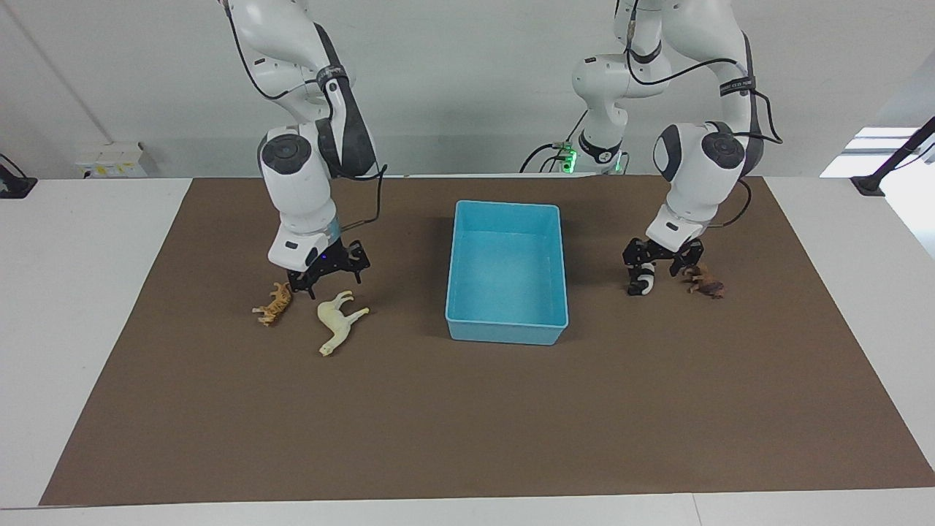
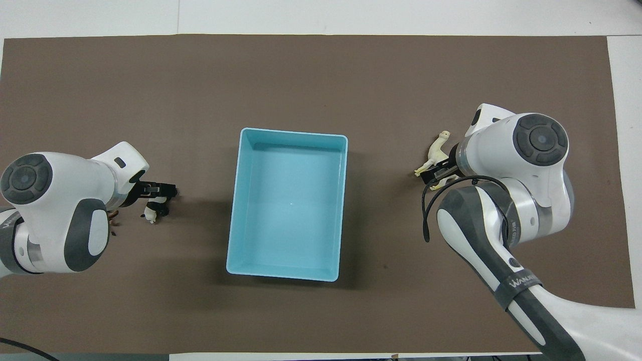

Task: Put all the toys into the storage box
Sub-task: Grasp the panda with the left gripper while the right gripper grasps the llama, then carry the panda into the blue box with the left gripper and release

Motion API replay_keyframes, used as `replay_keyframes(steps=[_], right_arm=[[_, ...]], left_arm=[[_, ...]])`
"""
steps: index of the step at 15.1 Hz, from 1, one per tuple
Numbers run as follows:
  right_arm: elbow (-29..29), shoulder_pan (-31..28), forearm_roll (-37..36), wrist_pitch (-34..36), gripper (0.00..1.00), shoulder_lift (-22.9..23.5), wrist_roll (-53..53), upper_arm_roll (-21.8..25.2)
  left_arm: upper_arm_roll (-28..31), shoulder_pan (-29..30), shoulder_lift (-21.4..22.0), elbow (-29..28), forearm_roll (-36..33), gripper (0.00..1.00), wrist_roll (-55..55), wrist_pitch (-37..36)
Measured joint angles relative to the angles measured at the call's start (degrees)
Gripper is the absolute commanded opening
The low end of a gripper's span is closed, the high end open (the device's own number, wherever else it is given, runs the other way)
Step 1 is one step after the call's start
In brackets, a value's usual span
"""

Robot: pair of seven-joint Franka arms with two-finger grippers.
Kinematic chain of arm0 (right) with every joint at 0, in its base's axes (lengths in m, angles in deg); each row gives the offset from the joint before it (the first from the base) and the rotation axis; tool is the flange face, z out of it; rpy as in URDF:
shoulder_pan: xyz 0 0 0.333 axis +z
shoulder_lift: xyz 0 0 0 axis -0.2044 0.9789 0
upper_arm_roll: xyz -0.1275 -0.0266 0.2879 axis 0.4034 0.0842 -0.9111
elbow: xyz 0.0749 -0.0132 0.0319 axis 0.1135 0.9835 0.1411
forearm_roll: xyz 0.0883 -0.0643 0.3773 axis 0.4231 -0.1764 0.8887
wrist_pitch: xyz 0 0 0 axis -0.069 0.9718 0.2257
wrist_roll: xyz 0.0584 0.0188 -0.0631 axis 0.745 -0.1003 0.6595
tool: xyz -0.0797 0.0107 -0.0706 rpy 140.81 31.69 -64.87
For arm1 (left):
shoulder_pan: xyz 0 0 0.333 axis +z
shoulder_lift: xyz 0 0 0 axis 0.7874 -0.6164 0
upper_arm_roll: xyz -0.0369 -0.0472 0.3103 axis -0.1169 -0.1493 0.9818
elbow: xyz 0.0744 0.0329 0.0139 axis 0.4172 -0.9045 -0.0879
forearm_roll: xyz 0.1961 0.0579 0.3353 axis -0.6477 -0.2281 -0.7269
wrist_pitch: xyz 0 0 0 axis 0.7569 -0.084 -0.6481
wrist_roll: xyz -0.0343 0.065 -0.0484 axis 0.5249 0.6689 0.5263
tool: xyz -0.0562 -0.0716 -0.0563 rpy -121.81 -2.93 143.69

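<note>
The storage box (image 1: 507, 272) sits empty at frame centre. At right, the left hand (image 1: 661, 274) spreads above the panda (image 1: 643, 281); at left, the right hand (image 1: 327, 277) spreads low beside tiger (image 1: 275, 305) and horse (image 1: 337, 319).

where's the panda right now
The panda is on the brown mat toward the left arm's end of the table, below the left gripper's fingers, beside the brown toy; the storage box is empty.
</note>
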Motion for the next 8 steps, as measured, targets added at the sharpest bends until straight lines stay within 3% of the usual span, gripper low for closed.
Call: replay_keyframes(steps=[8], right_arm=[[1.0,-0.7,-5.1,-6.6,1.00,3.7,5.5,0.4]], left_arm=[[0.2,0.0,-1.7,-4.1,0.0,1.00,0.1,5.8]])
